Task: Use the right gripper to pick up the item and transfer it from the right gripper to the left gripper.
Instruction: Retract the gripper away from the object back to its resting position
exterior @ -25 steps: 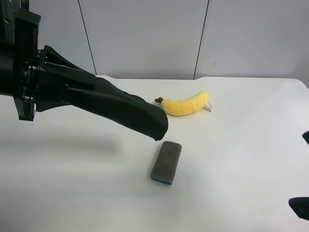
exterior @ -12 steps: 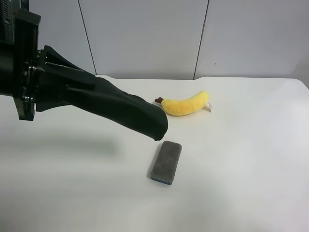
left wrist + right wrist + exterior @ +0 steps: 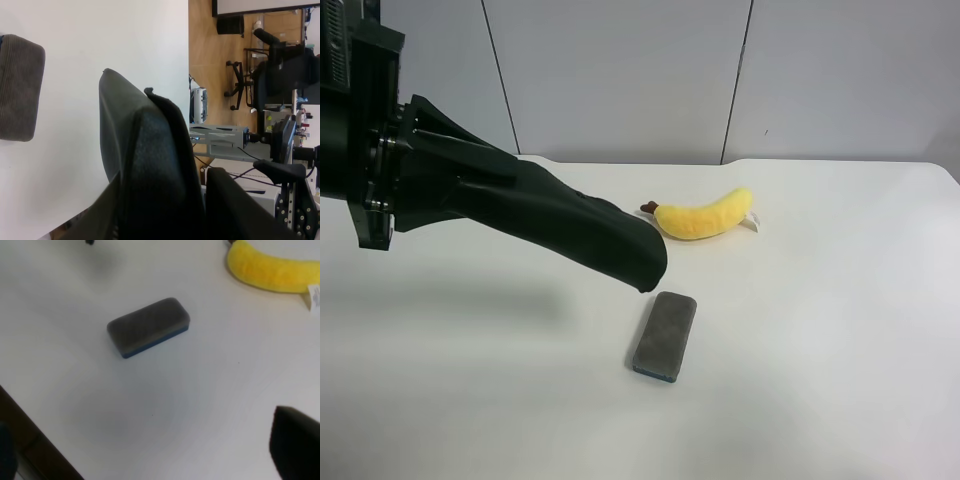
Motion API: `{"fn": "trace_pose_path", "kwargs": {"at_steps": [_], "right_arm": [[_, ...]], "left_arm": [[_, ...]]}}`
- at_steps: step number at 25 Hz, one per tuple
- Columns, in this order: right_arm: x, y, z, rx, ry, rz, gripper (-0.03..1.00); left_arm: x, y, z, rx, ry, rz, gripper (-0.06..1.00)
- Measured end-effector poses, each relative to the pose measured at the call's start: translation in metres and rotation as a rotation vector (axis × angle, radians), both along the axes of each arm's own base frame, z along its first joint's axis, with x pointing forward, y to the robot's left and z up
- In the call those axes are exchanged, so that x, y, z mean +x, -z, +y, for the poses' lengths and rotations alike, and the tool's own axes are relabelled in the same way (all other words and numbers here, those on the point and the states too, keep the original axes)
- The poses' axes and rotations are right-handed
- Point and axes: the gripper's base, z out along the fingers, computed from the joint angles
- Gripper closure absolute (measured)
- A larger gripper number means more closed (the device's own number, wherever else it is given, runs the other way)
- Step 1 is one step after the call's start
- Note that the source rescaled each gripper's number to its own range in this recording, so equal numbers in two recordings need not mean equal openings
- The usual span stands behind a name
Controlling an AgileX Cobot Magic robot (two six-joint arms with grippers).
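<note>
A grey felt eraser with a blue base (image 3: 663, 336) lies flat on the white table (image 3: 820, 330). It also shows in the right wrist view (image 3: 148, 326) and the left wrist view (image 3: 20, 95). A yellow plush banana (image 3: 705, 215) lies behind it and shows in the right wrist view too (image 3: 272, 271). My left gripper (image 3: 645, 265), wrapped in a black sleeve, hovers well above and to the left of the eraser; its jaws are hidden. My right gripper (image 3: 150, 460) is above the table short of the eraser, empty, with both dark fingertips (image 3: 295, 445) showing and the fingers far apart.
The table's edge and brown floor show in the right wrist view (image 3: 30, 440). Grey wall panels (image 3: 620, 80) stand behind the table. The left wrist view shows office chairs and equipment (image 3: 260, 75) beyond the table edge.
Dark parts of the right arm at the exterior view's right edge one second ago have left that view. The left arm, eraser and banana have not moved.
</note>
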Motion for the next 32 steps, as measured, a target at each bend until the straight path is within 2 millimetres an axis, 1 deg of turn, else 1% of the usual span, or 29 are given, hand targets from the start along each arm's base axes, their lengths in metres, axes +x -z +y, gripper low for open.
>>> {"fn": "trace_pose_path", "kwargs": {"at_steps": [6,8,10,13,18,22,26,29,32], "right_arm": [[-0.001,0.000,-0.001,0.004,0.002,-0.005,-0.03],[-0.001,0.000,-0.001,0.006,0.032,-0.008,-0.03],[-0.003,0.000,-0.004,0.021,0.101,-0.028,-0.03],[-0.012,0.000,-0.009,0.059,0.243,-0.091,-0.03],[-0.012,0.000,-0.008,0.053,0.462,-0.104,-0.03],[-0.012,0.000,-0.007,0.050,0.525,-0.106,-0.03],[-0.012,0.000,-0.007,0.050,0.529,-0.106,-0.03],[-0.012,0.000,-0.007,0.050,0.529,-0.106,-0.03],[-0.012,0.000,-0.007,0.050,0.529,-0.106,-0.03]], "left_arm": [[0.000,0.000,0.000,0.000,0.000,0.000,0.94],[0.000,0.000,0.000,0.000,0.001,-0.001,0.94],[0.000,0.000,0.000,0.003,0.004,-0.007,0.94],[0.000,0.000,0.000,0.011,0.015,-0.024,0.94],[0.000,0.000,0.000,0.020,0.025,-0.040,0.94],[0.001,0.001,0.001,0.043,0.020,-0.056,0.94],[0.008,0.004,0.006,0.114,-0.039,-0.119,0.94],[0.019,0.008,0.013,0.172,-0.136,-0.163,0.94],[0.033,0.021,0.017,0.238,-0.183,-0.170,0.94]]}}
